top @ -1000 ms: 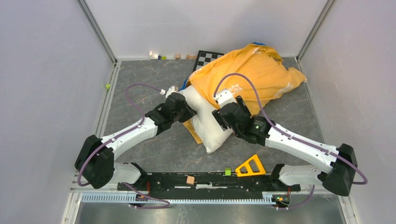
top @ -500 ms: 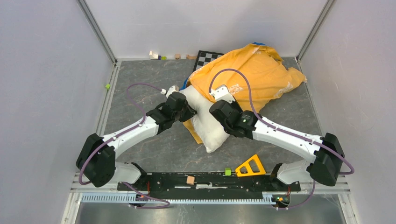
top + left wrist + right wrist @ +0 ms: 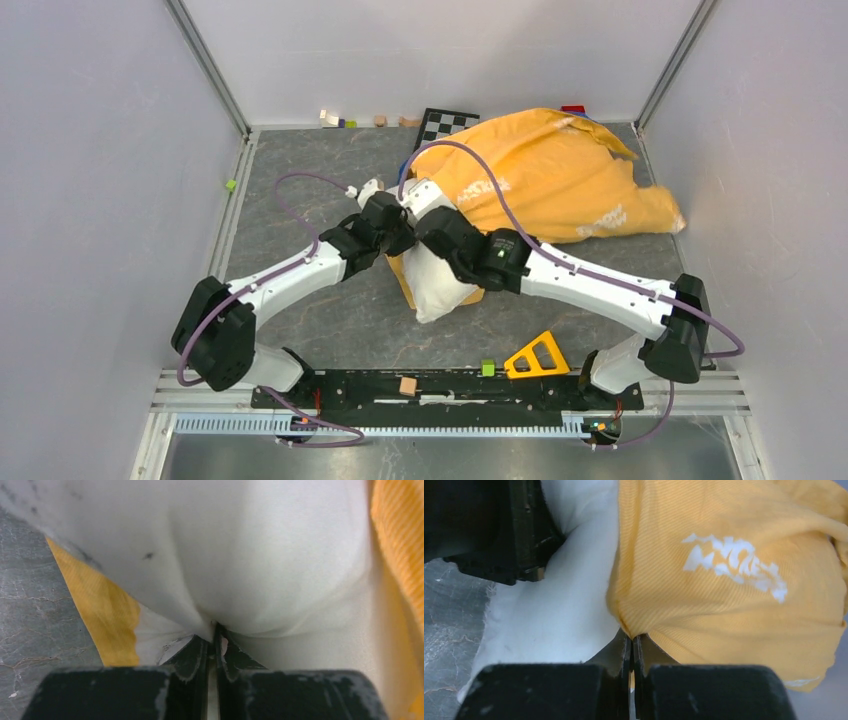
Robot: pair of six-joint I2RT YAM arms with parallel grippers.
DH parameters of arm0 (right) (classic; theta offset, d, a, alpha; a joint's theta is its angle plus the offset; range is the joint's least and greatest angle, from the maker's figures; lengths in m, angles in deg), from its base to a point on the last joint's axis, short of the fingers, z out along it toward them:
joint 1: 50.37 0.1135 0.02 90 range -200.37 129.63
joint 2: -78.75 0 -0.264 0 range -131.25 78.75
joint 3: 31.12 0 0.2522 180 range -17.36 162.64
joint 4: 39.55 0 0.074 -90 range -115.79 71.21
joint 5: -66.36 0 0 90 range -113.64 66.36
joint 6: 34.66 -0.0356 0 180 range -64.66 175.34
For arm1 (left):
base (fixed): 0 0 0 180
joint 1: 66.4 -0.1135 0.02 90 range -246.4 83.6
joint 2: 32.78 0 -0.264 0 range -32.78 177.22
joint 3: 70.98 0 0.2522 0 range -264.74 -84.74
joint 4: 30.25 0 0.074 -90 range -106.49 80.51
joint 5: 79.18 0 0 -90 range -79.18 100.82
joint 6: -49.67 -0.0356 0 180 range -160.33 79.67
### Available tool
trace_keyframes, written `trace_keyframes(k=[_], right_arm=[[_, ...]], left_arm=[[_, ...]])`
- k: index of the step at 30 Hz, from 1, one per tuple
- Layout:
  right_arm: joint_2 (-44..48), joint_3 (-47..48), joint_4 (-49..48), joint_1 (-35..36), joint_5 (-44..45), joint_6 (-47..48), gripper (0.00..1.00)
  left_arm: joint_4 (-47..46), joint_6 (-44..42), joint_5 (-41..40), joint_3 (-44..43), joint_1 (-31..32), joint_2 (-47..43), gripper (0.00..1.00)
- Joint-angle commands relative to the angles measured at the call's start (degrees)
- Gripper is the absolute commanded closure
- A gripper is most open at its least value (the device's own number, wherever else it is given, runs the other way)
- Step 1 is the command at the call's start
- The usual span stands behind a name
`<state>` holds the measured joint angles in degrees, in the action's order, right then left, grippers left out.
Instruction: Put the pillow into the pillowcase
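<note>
The off-white pillow (image 3: 440, 288) lies mid-table, its far end inside the orange-yellow pillowcase (image 3: 550, 175) with white lettering (image 3: 734, 562). Only the pillow's near end shows below the two arms. My left gripper (image 3: 215, 629) is shut on a pinch of the pillow's white fabric (image 3: 260, 555), with a strip of pillowcase (image 3: 107, 612) under it. My right gripper (image 3: 632, 639) is shut on the pillowcase's open edge (image 3: 664, 595), right beside the pillow (image 3: 559, 615). In the top view both grippers meet at the pillow's upper left corner, left gripper (image 3: 398, 222) and right gripper (image 3: 412, 205) nearly touching.
A checkerboard (image 3: 447, 120) lies behind the pillowcase, with small blocks (image 3: 340, 121) along the back wall. A green cube (image 3: 230, 185) sits at the left edge. A yellow triangle tool (image 3: 537, 356), a green block (image 3: 488, 368) and a tan block (image 3: 407, 385) sit by the near rail.
My right gripper shut on the pillowcase's edge and moved left to the left gripper, dragging the pillowcase further over the pillow. The pillowcase's far end swung right. The left gripper kept its hold.
</note>
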<state>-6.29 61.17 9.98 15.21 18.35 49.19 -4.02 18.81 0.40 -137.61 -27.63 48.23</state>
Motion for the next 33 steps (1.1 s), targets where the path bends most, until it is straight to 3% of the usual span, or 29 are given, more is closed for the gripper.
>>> trace_keyframes(k=[1,6,8,9,15,22,28,33], right_arm=[[3.56,1.02,-7.26,-6.01,-11.87,-1.86,1.00],[6.28,6.70,-4.90,-12.67,-14.22,-1.08,1.00],[6.75,8.75,-3.79,-14.88,-14.70,-0.62,1.00],[6.84,9.79,-3.11,-15.72,-14.73,-0.38,1.00],[6.20,18.44,0.00,-19.97,-13.98,0.82,1.00],[2.70,27.33,2.37,-22.47,-15.66,2.00,1.00],[2.02,31.11,2.96,-22.60,-16.57,2.10,1.00],[1.10,35.29,4.39,-22.60,-17.32,2.29,1.00]], left_arm=[[-3.80,0.30,3.15,-1.47,1.03,-3.16,0.80],[0.97,-3.53,6.50,-1.21,-1.14,-9.84,0.30],[4.12,-4.73,6.65,-1.83,-2.24,-13.96,0.16],[5.97,-5.10,6.97,-2.35,-2.96,-16.25,0.14],[20.78,-2.93,5.96,-6.05,-9.08,-25.62,0.04],[19.78,3.15,10.11,4.78,-15.97,-32.91,0.01],[5.08,10.33,21.10,16.89,-17.35,-28.26,0.06],[-4.56,12.62,23.81,21.42,-17.25,-20.56,0.04]])
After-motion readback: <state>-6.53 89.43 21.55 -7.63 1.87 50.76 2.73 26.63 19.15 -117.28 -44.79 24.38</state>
